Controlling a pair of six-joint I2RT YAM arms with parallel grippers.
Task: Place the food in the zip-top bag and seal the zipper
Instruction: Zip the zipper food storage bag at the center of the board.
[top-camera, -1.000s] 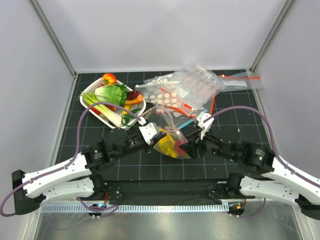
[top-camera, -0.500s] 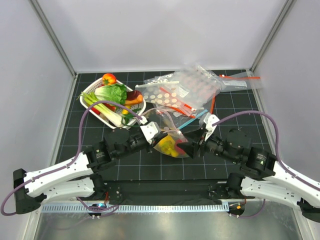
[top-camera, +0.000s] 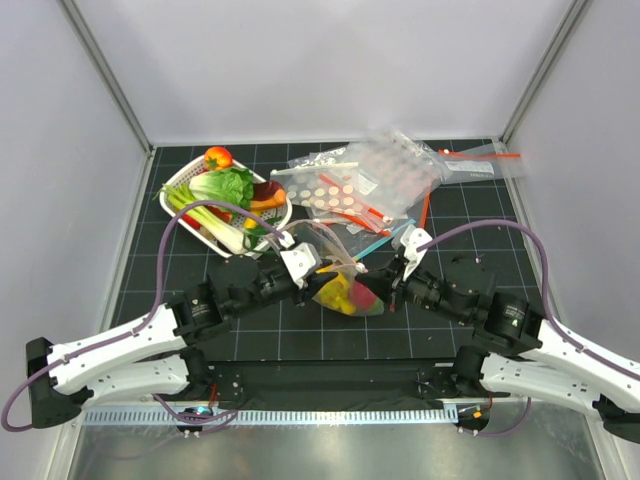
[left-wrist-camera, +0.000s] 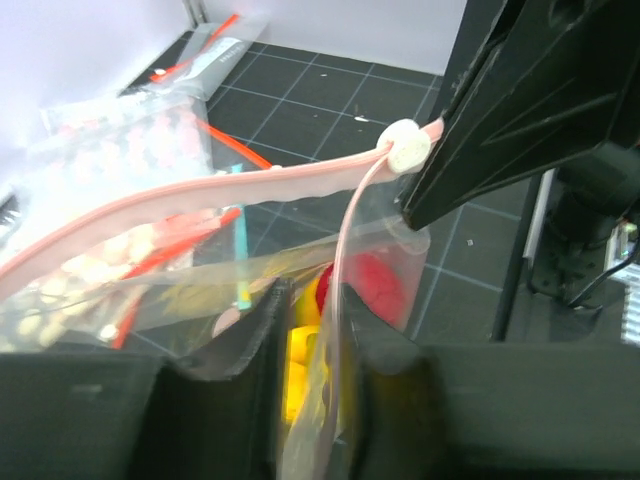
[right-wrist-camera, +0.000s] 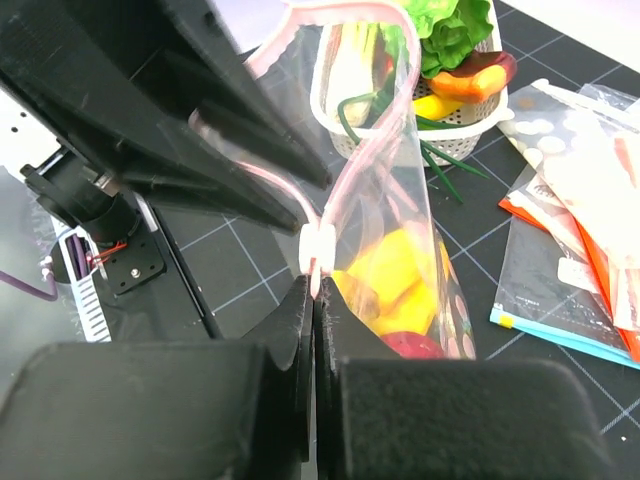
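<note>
the zip-top bag (top-camera: 335, 262) hangs between the two arms near the middle of the black gridded mat (top-camera: 300, 335), held up at its mouth with its belly sagging toward the mat. the food (top-camera: 345, 295) sits low inside it; a yellow piece (right-wrist-camera: 395, 265) and a red fruit (right-wrist-camera: 415, 345) show through the film.

the left gripper (left-wrist-camera: 312, 335) has its jaws nearly together, with a fold of the bag's film loose between them just below the mouth. the right gripper (right-wrist-camera: 313, 290) has its jaws pressed to a thin slit on the zipper (left-wrist-camera: 250, 185), right under the small white slider (right-wrist-camera: 317, 250). seen from the left wrist, the pale pinkish strip runs away from the slider toward the far end of the bag. below the slider the two lips look parted, though the film is too glary there to be sure. the two grippers face each other closely across the bag.

behind them and well apart, a white basket (top-camera: 188, 173) of toy vegetables stands at the back left. a heap of other clear bags (top-camera: 385, 170) with red strips lies just to its right.
</note>
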